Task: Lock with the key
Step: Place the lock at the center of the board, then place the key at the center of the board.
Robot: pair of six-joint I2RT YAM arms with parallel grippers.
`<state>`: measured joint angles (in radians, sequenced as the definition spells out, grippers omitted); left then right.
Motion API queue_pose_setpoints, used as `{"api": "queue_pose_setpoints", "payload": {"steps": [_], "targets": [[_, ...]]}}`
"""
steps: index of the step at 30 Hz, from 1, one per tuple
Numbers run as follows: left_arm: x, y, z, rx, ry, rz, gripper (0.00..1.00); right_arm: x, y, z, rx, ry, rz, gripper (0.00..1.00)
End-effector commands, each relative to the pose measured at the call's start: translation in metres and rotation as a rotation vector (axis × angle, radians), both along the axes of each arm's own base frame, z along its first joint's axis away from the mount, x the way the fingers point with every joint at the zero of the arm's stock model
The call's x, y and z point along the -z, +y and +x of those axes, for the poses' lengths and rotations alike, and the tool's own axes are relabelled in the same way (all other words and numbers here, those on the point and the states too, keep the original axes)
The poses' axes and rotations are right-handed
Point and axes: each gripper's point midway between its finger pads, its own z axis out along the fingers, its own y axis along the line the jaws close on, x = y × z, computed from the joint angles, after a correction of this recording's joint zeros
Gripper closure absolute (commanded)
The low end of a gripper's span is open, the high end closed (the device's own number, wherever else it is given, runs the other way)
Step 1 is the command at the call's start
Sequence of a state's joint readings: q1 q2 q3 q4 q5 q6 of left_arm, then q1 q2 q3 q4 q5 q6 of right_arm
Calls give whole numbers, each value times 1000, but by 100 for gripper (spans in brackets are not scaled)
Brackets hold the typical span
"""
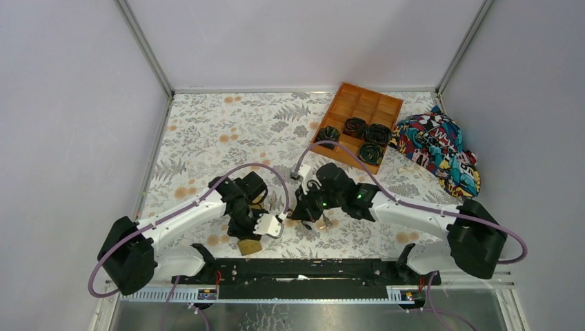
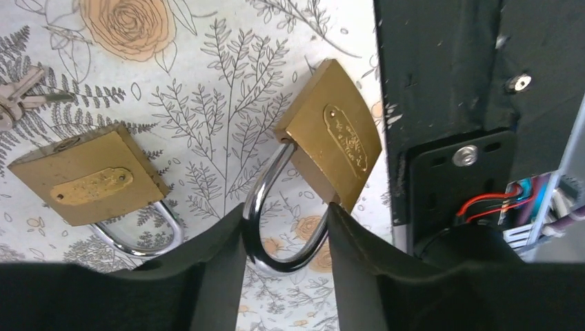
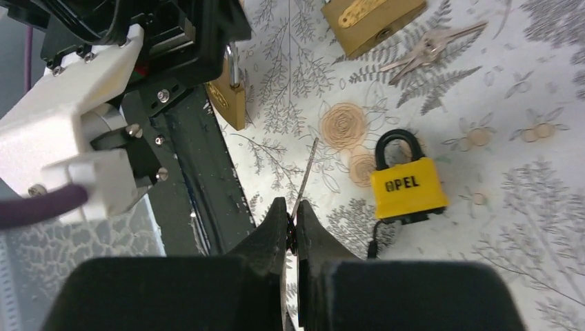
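My left gripper (image 2: 286,227) is opening around the steel shackle (image 2: 270,256) of a brass padlock (image 2: 334,138), whose body points away from the fingers. In the top view this padlock (image 1: 250,246) sits just below the left gripper (image 1: 268,225), near the table's front edge. My right gripper (image 3: 293,217) is shut on a thin key (image 3: 305,169), blade pointing forward, edge-on. In the right wrist view the left gripper's padlock (image 3: 230,96) is ahead and to the left of the key tip, apart from it. The right gripper (image 1: 303,210) is close beside the left one.
A second brass padlock (image 2: 86,176) lies on the floral cloth with a key bunch (image 2: 21,96) beside it. A yellow OPEL padlock (image 3: 407,183) lies right of the key. A wooden tray (image 1: 386,103) and a colourful bag (image 1: 441,152) are at the back right. The black base rail (image 2: 441,69) is close.
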<state>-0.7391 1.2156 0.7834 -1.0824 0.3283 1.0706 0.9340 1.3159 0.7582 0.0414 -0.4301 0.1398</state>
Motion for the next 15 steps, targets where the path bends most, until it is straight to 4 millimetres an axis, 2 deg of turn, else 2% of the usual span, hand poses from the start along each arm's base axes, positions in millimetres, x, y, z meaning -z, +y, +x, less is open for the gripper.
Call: {"api": "queue_pose_setpoints", "payload": {"steps": [1, 2, 6, 11, 13, 15], "targets": [[5, 9, 12, -5, -74, 30, 42, -12, 32, -6, 9, 77, 50, 100], [3, 9, 12, -8, -80, 21, 37, -9, 36, -8, 4, 95, 48, 100], [-10, 4, 16, -14, -134, -46, 3, 6, 52, -16, 2, 172, 20, 100], [-36, -6, 32, -73, -269, -156, 2, 29, 75, -24, -7, 260, -41, 100], [-56, -17, 41, -151, -326, -252, 2, 37, 81, -27, -8, 292, -64, 100], [-83, -31, 60, -319, -411, -395, 2, 45, 89, -28, 0, 316, -82, 100]]}}
